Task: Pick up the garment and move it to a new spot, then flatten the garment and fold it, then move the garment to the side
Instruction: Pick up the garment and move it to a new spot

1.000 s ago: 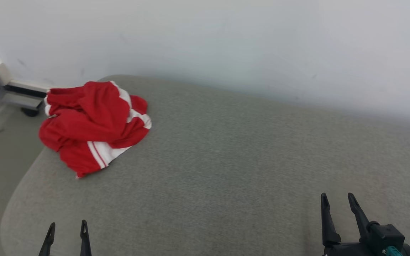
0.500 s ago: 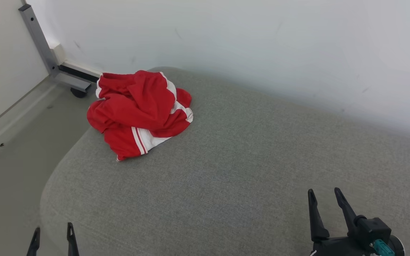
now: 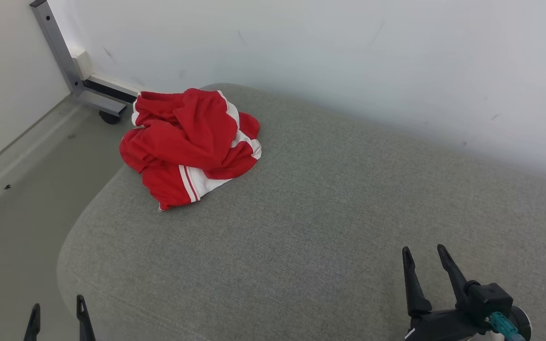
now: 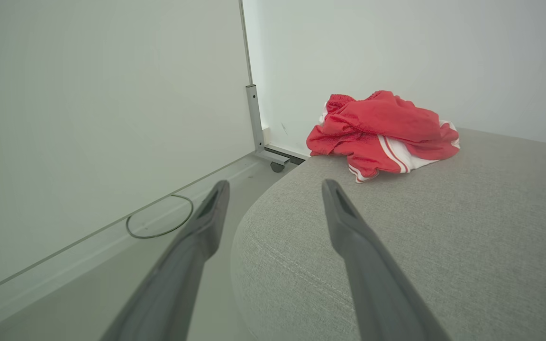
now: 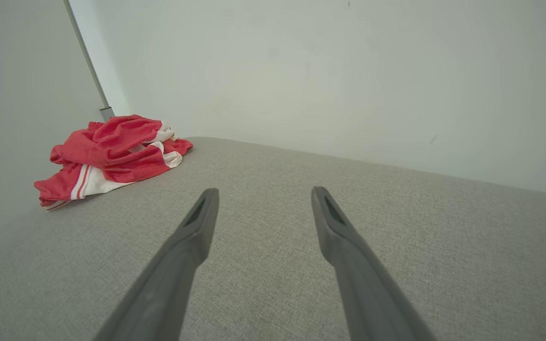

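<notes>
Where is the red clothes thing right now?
In the head view, the red garment lies crumpled on the grey cushion's far left corner, close to the wall and a metal frame on the floor.

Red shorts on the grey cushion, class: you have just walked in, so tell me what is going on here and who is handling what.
Nothing is being handled yet. The red shorts, trimmed in white, lie in a crumpled heap at the far left corner of the grey cushion, close to the wall. The robot's left gripper and right gripper are both open and empty at the near side, well short of the shorts. The pick-up has not begun.
</notes>
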### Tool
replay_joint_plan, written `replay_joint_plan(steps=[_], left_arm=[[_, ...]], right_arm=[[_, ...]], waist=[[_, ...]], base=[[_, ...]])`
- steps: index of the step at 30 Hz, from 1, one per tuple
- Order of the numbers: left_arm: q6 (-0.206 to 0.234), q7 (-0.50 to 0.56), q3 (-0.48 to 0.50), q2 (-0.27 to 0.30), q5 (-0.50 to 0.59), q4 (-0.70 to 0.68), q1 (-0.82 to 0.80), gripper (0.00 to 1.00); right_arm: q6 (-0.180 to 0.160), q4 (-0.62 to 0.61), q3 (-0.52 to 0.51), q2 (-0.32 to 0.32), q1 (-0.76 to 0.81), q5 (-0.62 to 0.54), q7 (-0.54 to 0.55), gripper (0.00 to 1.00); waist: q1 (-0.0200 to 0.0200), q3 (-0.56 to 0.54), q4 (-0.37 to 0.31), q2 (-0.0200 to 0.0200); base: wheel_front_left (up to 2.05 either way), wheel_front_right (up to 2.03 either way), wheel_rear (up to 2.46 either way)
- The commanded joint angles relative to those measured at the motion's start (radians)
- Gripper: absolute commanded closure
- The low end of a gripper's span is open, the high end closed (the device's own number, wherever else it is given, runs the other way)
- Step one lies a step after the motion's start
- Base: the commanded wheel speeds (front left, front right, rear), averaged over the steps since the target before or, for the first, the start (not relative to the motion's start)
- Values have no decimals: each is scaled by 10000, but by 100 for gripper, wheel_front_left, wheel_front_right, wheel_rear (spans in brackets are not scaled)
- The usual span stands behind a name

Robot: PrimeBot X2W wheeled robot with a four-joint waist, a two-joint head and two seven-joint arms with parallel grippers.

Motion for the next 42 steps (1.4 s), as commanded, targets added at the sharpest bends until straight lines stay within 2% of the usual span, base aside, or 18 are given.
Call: replay_joint_plan(steps=[1,5,9,22,31,36,42], left_arm=[[27,-35,69,-52,-142,10,-188,0],[-65,-35,124,-21,-235,101,-569,0],[-292,-35,55,260,-191,316,-1315,0],[-733,-2,1043,1520,-1309,1628,-4839,0],[-839,246,1559,2579,-1832,2843,-6615,0],[-1015,653,1485,3184,-1991,3706,-7523,0],[-1226,1360,1118,3667,-2175,5044,-8473,0]], right_arm=[[-21,-33,-31,1,47,51,-7,0],[-21,-102,-192,1,136,-8,-7,0],[-21,-251,-389,4,290,-82,-7,0],[-21,-1056,-689,2,-769,-564,-6,0],[-21,-1714,-974,7,-1275,-313,-5,0],[-21,-1894,-960,8,-1397,-158,-5,0],[-21,-2009,-983,10,-1520,-220,-6,0]], waist=[[0,-8,-33,0],[0,8,-84,0],[0,55,-193,0],[0,2112,-2779,0],[0,3480,-4140,0],[0,3972,-4514,0],[0,4246,-4602,0]], base=[[0,0,0],[0,0,0],[0,0,0],[0,0,0],[0,0,0],[0,0,0],[0,0,0]])
